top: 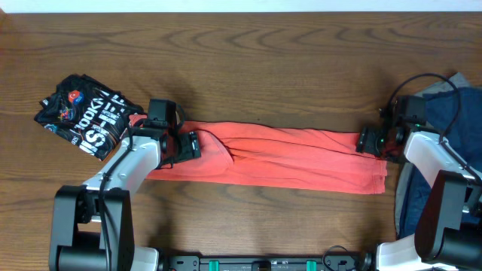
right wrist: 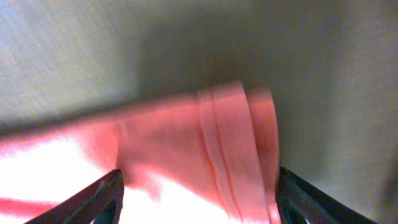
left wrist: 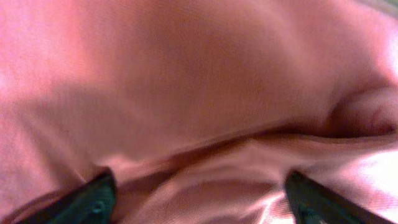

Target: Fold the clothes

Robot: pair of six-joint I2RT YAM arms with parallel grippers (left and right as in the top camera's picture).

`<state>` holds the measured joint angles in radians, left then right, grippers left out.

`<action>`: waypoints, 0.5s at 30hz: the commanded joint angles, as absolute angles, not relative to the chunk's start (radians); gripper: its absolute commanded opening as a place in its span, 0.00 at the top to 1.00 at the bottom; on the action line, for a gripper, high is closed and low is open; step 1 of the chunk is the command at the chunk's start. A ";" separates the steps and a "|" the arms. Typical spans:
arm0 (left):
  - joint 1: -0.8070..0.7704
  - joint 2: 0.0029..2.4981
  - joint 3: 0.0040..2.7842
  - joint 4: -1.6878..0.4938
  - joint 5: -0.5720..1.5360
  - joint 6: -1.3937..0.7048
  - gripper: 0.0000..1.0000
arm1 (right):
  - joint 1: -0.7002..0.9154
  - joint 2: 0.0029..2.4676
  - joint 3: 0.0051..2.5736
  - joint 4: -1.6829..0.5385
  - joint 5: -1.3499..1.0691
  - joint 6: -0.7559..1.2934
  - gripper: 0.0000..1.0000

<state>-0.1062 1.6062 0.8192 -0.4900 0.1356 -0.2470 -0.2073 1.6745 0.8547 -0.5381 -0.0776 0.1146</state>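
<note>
The coral-red T-shirt (top: 286,154) lies folded into a long band across the wooden table (top: 263,60); its lettering is hidden. My left gripper (top: 192,144) is low over the band's left end. In the left wrist view its fingers (left wrist: 199,199) stand wide apart with coral-red cloth (left wrist: 199,93) filling the frame between them. My right gripper (top: 367,141) is at the band's right end. In the right wrist view its open fingers (right wrist: 199,199) straddle the hemmed edge of the shirt (right wrist: 186,143), with bare table (right wrist: 124,50) beyond.
A folded black T-shirt with white and colored print (top: 86,113) lies at the left, behind my left arm. A heap of navy and grey clothes (top: 459,105) sits at the right edge, partly under my right arm.
</note>
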 commanded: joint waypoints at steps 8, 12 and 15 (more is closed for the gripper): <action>-0.099 1.401 0.875 -0.656 0.081 -0.204 0.02 | -0.294 1.682 0.913 -0.746 -0.053 0.133 0.20; -0.099 1.392 0.875 -0.670 0.078 -0.207 0.02 | -0.294 1.682 0.892 -0.748 -0.096 0.093 0.21; -0.099 1.392 0.875 -0.679 0.078 -0.229 0.02 | -0.293 1.682 0.865 -0.735 -0.121 0.076 0.22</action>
<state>-0.1055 1.3926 0.8593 -0.6708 0.0971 -0.2157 -0.2878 1.6756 0.8879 -0.7403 -0.0841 0.1059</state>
